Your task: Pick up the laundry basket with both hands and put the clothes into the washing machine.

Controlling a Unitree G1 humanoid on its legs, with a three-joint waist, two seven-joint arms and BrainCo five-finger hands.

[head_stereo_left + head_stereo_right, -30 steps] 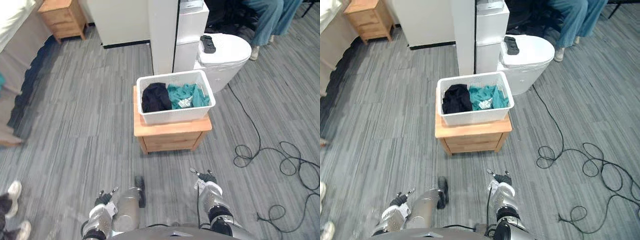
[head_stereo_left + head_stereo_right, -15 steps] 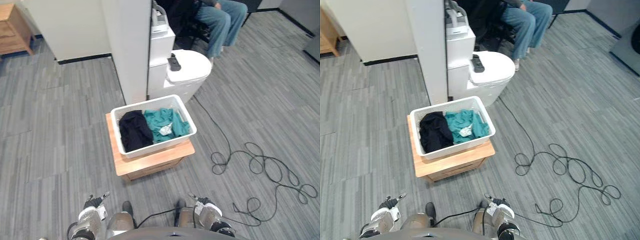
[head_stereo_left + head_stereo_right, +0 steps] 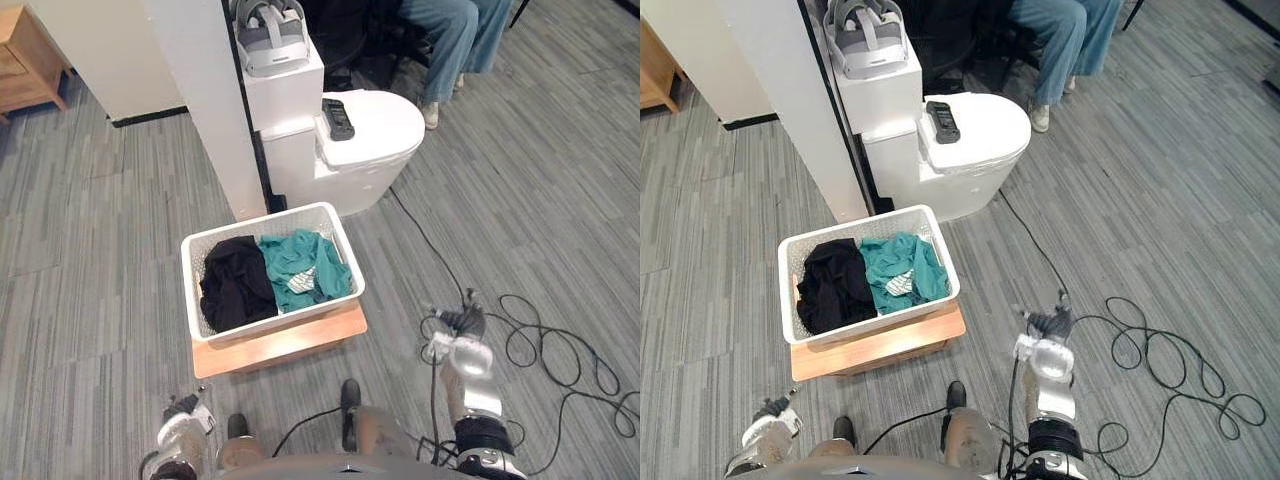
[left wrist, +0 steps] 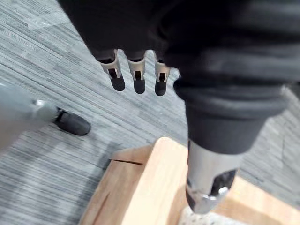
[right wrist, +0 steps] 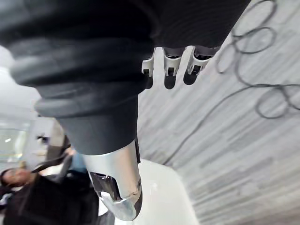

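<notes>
Head views: you've got the basket [image 3: 272,322] left of centre on a wooden stand [image 3: 300,345], with black cloth [image 3: 235,288] and teal cloth [image 3: 302,268] inside. The left hand [image 3: 180,425] sits at the bottom left edge and the right hand [image 3: 460,328] lower right over the floor, both clear of the basket. Left wrist view: fingers [image 4: 136,79] straight, thumb apart, nothing held, stand corner just past them. Right wrist view: fingers [image 5: 168,75] straight too, thumb apart, nothing held, floor beyond.

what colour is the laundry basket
The laundry basket is white, clearest in the left eye view.
</notes>
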